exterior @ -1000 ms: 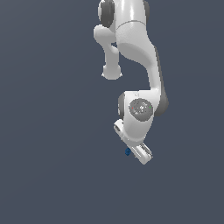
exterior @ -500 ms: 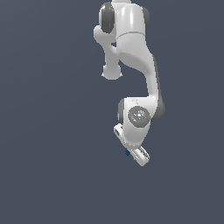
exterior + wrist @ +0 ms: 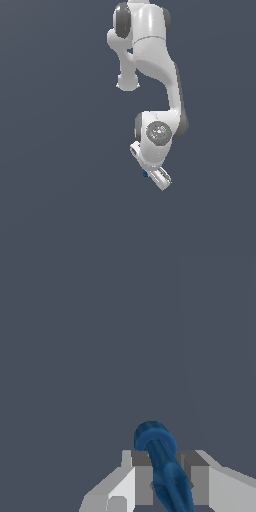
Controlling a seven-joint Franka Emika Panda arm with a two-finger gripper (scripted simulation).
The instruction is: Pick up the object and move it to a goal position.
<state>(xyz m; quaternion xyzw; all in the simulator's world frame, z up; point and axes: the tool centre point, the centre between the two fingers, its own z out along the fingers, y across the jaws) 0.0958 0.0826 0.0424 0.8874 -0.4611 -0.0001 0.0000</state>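
White glossy arm (image 3: 150,45), dark-grey joint caps, pale-grey tool (image 3: 155,176).

this is no real room but a bare simulated scene — everything around the white panda arm (image 3: 152,65) is one flat, even slate-grey backdrop (image 3: 55,150), with no walls, furniture, table edge or horizon line to tell floor from background. the surfaces are smooth and untextured, with soft computer-rendered shading on the arm's rounded joints and no clutter anywhere. the wrist view shows the same plain grey field (image 3: 90,346) beyond the blocky, hard-edged grey fingers (image 3: 142,483) — a simulator's render, not a home, lab or workshop.
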